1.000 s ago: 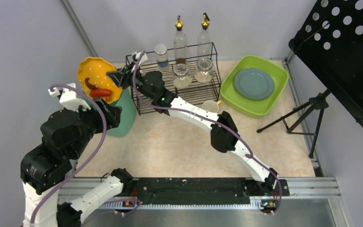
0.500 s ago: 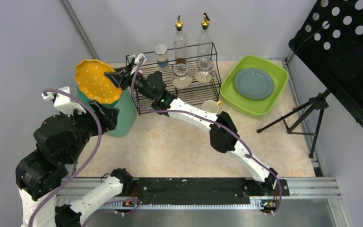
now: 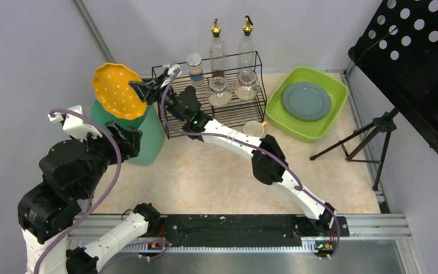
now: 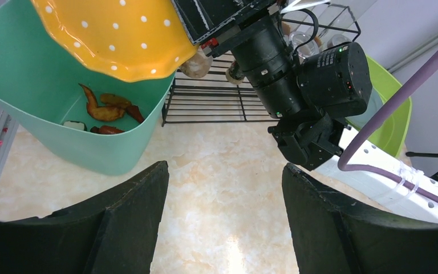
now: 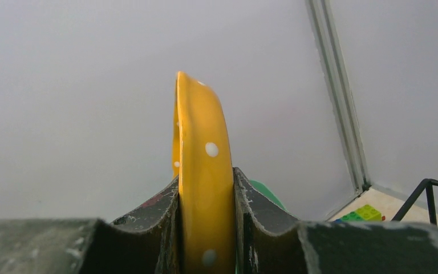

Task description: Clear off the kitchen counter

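Now, right pincer (image 3: pixel 138 90) tight on yellow plate (image 3: pixel 114 91) over teal bin (image 3: pixel 151 134); left pincer (image 4: pixel 223 168) spread.

The kitchen counter (image 3: pixel 205 171) is a big flat slab in beige-cream with a marbled, speckled pattern. It lies level, with grey walls along the far and left sides and a metal rail along the near edge. Most of the middle and near part is bare, and up close from the left wrist (image 4: pixel 222 188) it looks glossy, with a bright glare patch. It's not cleared though: a teal bin (image 3: pixel 151 140), a black wire rack (image 3: pixel 236 114) and a lime-green tub (image 3: pixel 305 136) sit along the far side.
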